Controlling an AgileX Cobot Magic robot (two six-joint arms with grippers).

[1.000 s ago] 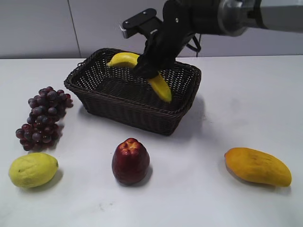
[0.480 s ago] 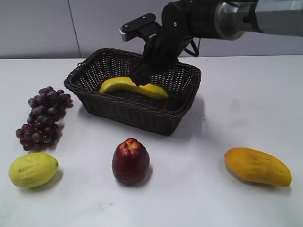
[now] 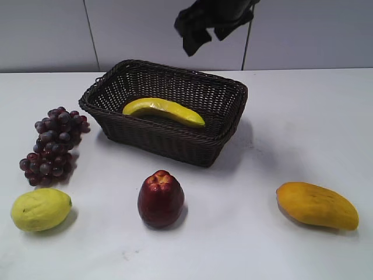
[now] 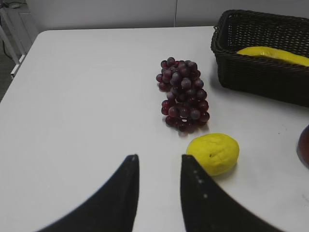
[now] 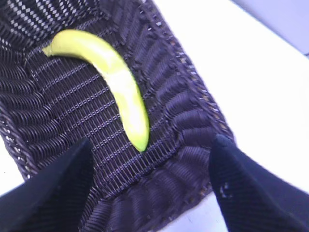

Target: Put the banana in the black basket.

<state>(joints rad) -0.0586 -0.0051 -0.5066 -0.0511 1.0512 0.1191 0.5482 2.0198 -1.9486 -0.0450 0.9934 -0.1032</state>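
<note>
The banana (image 3: 165,111) lies flat on the floor of the black basket (image 3: 116,126), free of any gripper. It also shows in the right wrist view (image 5: 116,82) inside the basket (image 5: 188,96), and its top peeks over the basket wall (image 4: 260,77) in the left wrist view (image 4: 273,53). My right gripper (image 3: 199,32) hangs high above the basket's back rim; in its own view its jaws (image 5: 152,145) are wide open and empty. My left gripper (image 4: 158,162) is open and empty over bare table, left of the lemon.
A bunch of dark grapes (image 3: 53,143) and a yellow lemon (image 3: 41,209) lie at the left. A red apple (image 3: 160,198) stands in front of the basket. An orange-yellow mango (image 3: 316,205) lies at the front right. The grapes (image 4: 183,99) and the lemon (image 4: 213,153) show in the left wrist view.
My right gripper lowered the banana into the basket, let it go and rose well above the basket. The banana now lies flat on the basket floor.
</note>
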